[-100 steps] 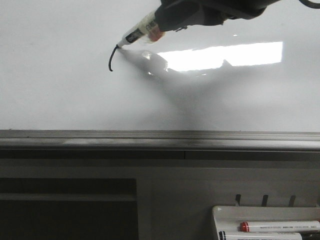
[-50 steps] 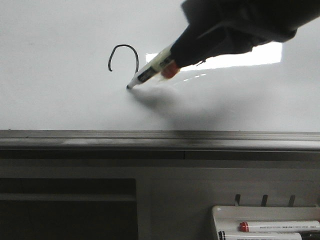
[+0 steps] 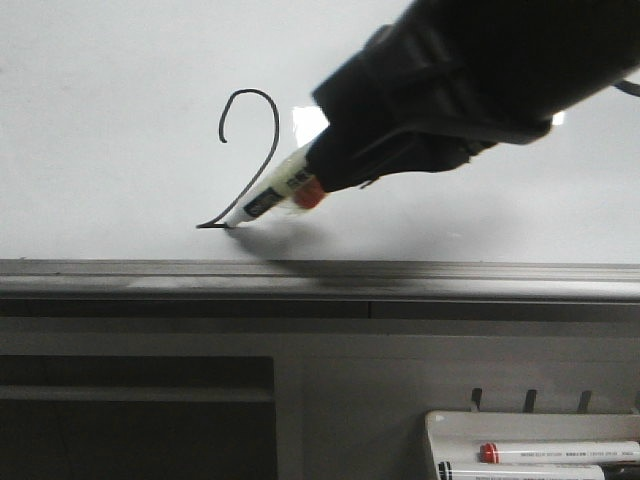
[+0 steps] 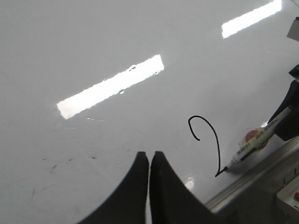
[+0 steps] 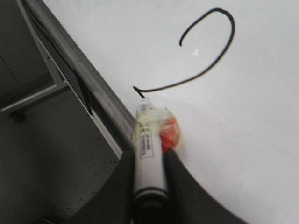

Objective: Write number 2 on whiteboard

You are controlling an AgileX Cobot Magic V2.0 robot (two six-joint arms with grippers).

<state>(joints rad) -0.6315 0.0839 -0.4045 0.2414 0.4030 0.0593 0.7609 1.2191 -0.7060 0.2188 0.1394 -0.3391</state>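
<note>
2 [image 3: 250, 140]: diagonal's lower part visible beside marker [image 3: 268, 192] in front view
right gripper [image 5: 148, 161]: finger bases cut off by frame edge
tray [image 3: 440, 430]: cropped at corner

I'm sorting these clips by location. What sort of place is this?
Probably a classroom, office or lab writing station. A large glossy whiteboard with a grey metal ledge reflects ceiling lights, a tray of spare markers hangs below it, and the right end effector holds a marker.
</note>
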